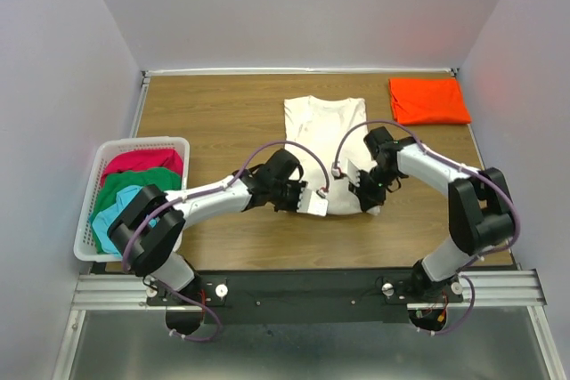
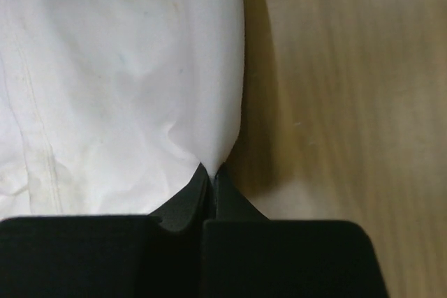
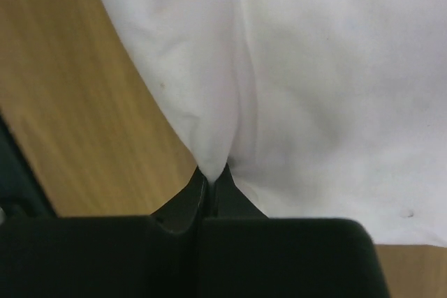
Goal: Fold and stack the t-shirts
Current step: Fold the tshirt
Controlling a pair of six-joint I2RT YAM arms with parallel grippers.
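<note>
The cream-white t-shirt lies folded into a long strip on the middle of the table, collar end far. My left gripper is shut on its near left corner. My right gripper is shut on its near right corner. Both pinch a fold of the cloth at the near hem, lifted a little off the table. A folded bright orange t-shirt lies at the far right. Crimson, green and light blue t-shirts lie in the basket.
A white plastic lattice basket stands at the left table edge. Bare wooden table shows left of the white shirt, and between it and the orange shirt.
</note>
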